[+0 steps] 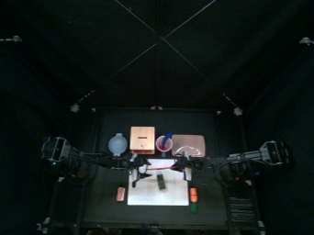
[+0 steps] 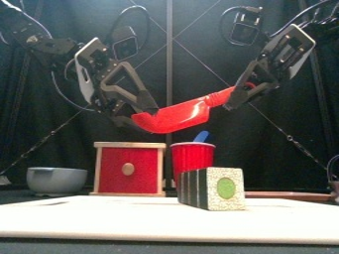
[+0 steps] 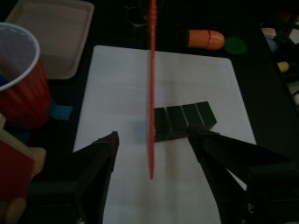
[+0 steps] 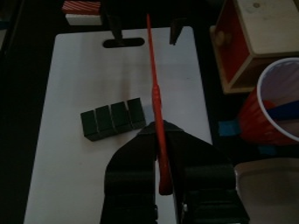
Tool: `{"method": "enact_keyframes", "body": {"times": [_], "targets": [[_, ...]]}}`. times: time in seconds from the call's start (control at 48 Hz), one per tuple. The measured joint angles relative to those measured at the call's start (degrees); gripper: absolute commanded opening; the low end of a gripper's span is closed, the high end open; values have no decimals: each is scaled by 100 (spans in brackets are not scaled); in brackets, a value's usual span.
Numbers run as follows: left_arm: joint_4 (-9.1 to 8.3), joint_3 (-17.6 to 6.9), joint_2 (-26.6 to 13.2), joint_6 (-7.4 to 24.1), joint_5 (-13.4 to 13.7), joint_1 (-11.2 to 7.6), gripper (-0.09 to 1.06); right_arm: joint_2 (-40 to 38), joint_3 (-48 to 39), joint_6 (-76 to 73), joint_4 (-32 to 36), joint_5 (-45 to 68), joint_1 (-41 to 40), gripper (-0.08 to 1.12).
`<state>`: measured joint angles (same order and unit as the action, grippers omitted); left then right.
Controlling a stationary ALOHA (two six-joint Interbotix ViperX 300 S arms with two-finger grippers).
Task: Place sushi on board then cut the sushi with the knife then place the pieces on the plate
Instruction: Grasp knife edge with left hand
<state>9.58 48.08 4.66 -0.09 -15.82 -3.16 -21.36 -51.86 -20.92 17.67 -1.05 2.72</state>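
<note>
Right tool: my right tool [image 4: 162, 144] is pinched on the handle end of the red knife [image 2: 179, 112], with the blade running out ahead of it toward the other arm.
Left tool: my left tool [image 3: 153, 140] is spread wide. The knife's far end sits in the gap between its jaws, and I see neither jaw pressing on it.
Knife height: the knife hangs in the air between the two tools, well clear of everything beneath them.
Sushi: the sushi roll [image 2: 212, 189] lies on the white board [image 3: 117, 87], below both tools and a little to one side of the blade's line. Its blocks sit together in one row.
Done, as I judge it: the sushi is on the board and the knife is out of the red cup [image 2: 193, 159]. Only the blue knife [image 2: 203, 137] is left in that cup.
Not done: there is no cut yet, since no gap shows between the blocks.
Plate: the pink tray [image 3: 47, 22] sits on the tabletop [image 3: 263, 105] beyond the board, well apart from both tools. The part I can see holds nothing.
Left to do: bring the blade down over a seam, cut the roll, then carry the pieces to the tray.
Overall: I would put this at roughly a third of the way through.
</note>
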Motion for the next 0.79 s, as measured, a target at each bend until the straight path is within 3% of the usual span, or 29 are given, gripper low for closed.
{"method": "enact_keyframes", "body": {"times": [0.271,0.792], "targets": [[62,0,-18,35,0,62,79,9,9,0,-26,9,9,40],[-26,0,-18,53,272,26,50,53,9,-18,-132,9,9,40]]}}
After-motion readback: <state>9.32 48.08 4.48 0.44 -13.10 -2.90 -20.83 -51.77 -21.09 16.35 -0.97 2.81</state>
